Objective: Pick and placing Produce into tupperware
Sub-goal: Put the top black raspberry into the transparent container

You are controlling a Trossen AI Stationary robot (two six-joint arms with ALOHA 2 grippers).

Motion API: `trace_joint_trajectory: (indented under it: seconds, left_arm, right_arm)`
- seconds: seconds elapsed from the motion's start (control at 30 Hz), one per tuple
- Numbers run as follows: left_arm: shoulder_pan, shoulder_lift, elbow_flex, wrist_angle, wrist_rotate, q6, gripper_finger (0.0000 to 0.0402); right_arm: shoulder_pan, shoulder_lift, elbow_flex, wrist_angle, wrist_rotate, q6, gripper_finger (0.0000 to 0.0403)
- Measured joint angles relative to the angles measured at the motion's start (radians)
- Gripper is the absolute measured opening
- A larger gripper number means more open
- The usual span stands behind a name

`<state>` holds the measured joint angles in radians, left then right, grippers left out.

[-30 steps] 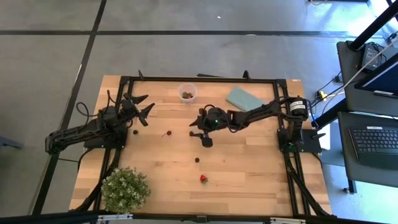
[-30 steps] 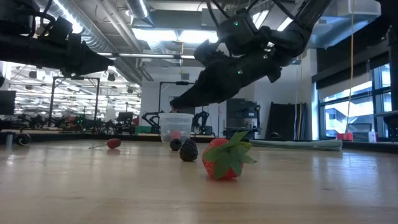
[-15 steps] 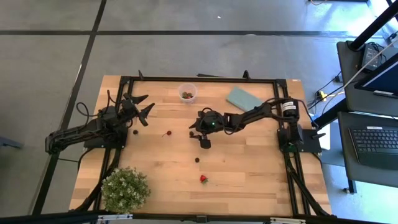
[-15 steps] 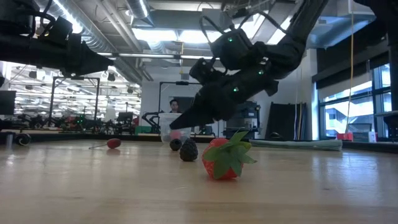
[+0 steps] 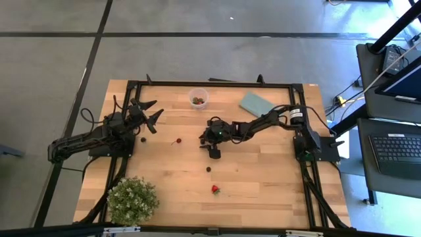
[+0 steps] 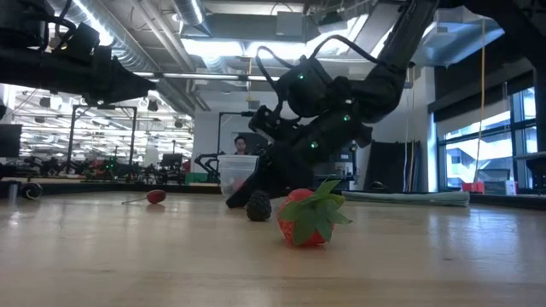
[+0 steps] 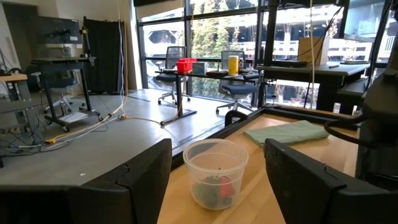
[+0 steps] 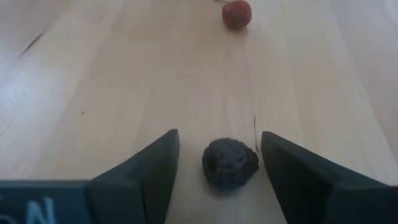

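Note:
My right gripper [image 8: 219, 137] is open and low over the middle of the table [image 5: 263, 171]. Its fingers stand on either side of a dark, bumpy berry [image 8: 230, 163] that lies on the wood, and they do not touch it. A red berry [image 8: 237, 14] lies farther ahead. The tupperware [image 5: 198, 99], a clear round cup with a few pieces of produce inside, stands near the far edge. More produce lies loose: a strawberry [image 5: 215, 189], a dark berry [image 5: 209, 169] and a red cherry [image 5: 175, 141]. My left gripper [image 5: 150, 115] waits open at the left, facing the tupperware [image 7: 216, 171].
A flat teal piece [image 5: 258, 104] lies at the far right, and a leafy potted plant [image 5: 133, 199] stands at the near left corner. Another dark berry [image 5: 143, 139] lies close to my left arm. A black frame runs along the table's edges.
My right gripper has come down from well above the table to just over the wood and edged toward the table's left, tipping a little more downward. Its open fingers now straddle the dark berry. No piece of produce has moved.

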<state>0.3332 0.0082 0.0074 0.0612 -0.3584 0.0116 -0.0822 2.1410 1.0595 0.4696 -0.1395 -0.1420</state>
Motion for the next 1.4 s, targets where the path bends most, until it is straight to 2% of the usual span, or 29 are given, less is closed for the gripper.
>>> trace_joint_trajectory:
  seconds: [0.2,0.6,0.77,0.87,1.0,1.13,1.3,1.4]
  left_arm:
    - [0.0,0.0,0.0,0.0,0.0,0.0,0.0247]
    - [0.0,0.0,0.0,0.0,0.0,0.0,0.0247]
    - [0.0,0.0,0.0,0.0,0.0,0.0,0.0247]
    - [0.0,0.0,0.0,0.0,0.0,0.0,0.0247]
    - [0.0,0.0,0.0,0.0,0.0,0.0,0.0247]
    - [0.0,0.0,0.0,0.0,-0.001,0.0,0.0247]
    - [0.0,0.0,0.0,0.0,-0.007,0.0,0.0247]
    - [0.0,0.0,0.0,0.001,-0.017,0.0,0.0247]
  right_arm:
    - [-0.002,0.0,0.001,-0.017,0.0,0.029,0.0213]
    - [-0.009,-0.007,0.0,-0.045,0.012,0.029,0.0124]
    - [-0.019,-0.059,0.005,-0.093,0.024,0.056,0.0118]
    - [-0.05,-0.14,0.058,-0.12,0.026,0.102,0.0119]
    - [-0.116,-0.242,0.2,-0.304,0.022,0.157,0.012]
    - [-0.191,-0.276,0.478,-0.617,0.021,0.122,0.012]
    - [-0.274,-0.225,0.843,-0.991,0.02,0.111,0.012]
    - [-0.318,-0.175,1.018,-1.123,0.02,0.113,0.012]
